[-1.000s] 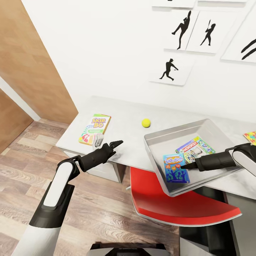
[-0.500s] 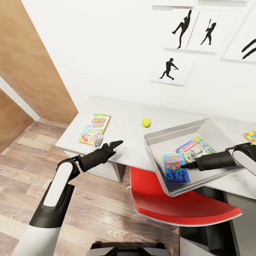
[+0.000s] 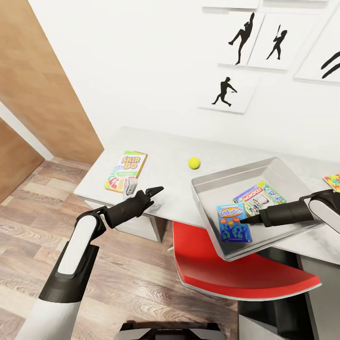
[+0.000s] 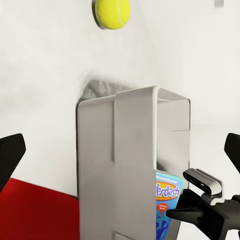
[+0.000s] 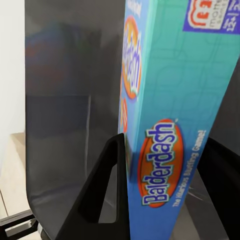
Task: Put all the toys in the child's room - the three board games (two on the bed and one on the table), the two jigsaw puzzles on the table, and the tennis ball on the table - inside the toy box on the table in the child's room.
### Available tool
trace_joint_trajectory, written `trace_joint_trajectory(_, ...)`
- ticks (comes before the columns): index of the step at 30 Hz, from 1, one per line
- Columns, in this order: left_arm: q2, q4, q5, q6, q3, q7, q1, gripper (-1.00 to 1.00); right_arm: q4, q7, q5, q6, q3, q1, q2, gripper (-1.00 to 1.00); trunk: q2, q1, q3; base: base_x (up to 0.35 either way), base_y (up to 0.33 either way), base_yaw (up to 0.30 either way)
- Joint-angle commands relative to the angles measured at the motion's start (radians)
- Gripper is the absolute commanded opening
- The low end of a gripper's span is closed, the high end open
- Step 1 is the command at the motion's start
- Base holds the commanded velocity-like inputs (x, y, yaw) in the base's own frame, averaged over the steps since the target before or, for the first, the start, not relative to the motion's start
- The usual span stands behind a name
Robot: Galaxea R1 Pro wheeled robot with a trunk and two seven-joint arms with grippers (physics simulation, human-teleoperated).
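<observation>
— Right hand point(image 3: 243, 220)?
— Your fingers clamp the blue "Balderdash" card game box point(image 3: 233, 223) inside the light grey toy box point(image 3: 208, 208), lower right.
— Left hand point(image 3: 156, 191)?
— Spread wide, empty, over the pale tabletop point(image 3: 165, 174); yellow-green tennis ball point(image 3: 193, 163) mid-frame.

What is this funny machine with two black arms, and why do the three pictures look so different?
It is a robot with two arms, each ending in a pincer. The big picture comes from a camera on its head. The other two come from cameras near each pincer.

On the table lie a Skip-Bo game and a tennis ball. The grey toy box already holds two games, and a jigsaw puzzle peeks in at the edge.

The right pincer reaches into the box, its fingers on either side of the blue Balderdash game. The left pincer hovers open above the table, holding nothing.
</observation>
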Motion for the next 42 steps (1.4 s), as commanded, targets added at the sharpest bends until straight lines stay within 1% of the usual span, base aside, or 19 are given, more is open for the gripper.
trace_joint_trajectory(1, 0.000, -0.001, 0.011, 0.002, 0.001, 0.010, -0.001, 1.00, 0.000, 0.006, 0.002, 0.001, 0.003, -0.002, -0.001, -1.00, -0.002, 0.001, -0.002, 0.000, 0.000, 0.000)
trace_joint_trajectory(6, 0.000, -0.001, 0.011, 0.002, 0.001, 0.010, -0.001, 1.00, 0.001, 0.006, 0.002, 0.001, 0.003, -0.002, 0.000, -1.00, -0.002, 0.001, -0.002, 0.000, 0.000, 0.000)
trace_joint_trajectory(7, 0.000, -0.001, 0.011, 0.002, 0.001, 0.010, -0.001, 1.00, 0.001, 0.006, 0.002, 0.001, 0.003, -0.002, 0.000, 1.00, -0.002, 0.001, -0.002, 0.000, 0.000, 0.000)
trace_joint_trajectory(37, 0.000, -0.001, 0.010, 0.003, 0.000, 0.010, -0.001, 1.00, 0.001, 0.002, 0.001, 0.001, 0.001, -0.009, -0.001, 1.00, -0.002, 0.001, -0.002, 0.000, 0.000, 0.000)
trace_joint_trajectory(41, 0.000, -0.001, 0.010, 0.002, 0.000, 0.010, -0.001, 1.00, 0.001, -0.003, 0.004, 0.001, -0.004, -0.015, -0.008, 1.00, -0.002, 0.001, -0.002, 0.000, 0.000, 0.000)
trace_joint_trajectory(42, 0.000, -0.001, 0.010, 0.002, 0.000, 0.010, -0.001, 1.00, 0.000, -0.005, 0.005, 0.001, -0.010, -0.017, -0.014, 1.00, -0.002, 0.001, -0.002, 0.000, 0.000, 0.000)
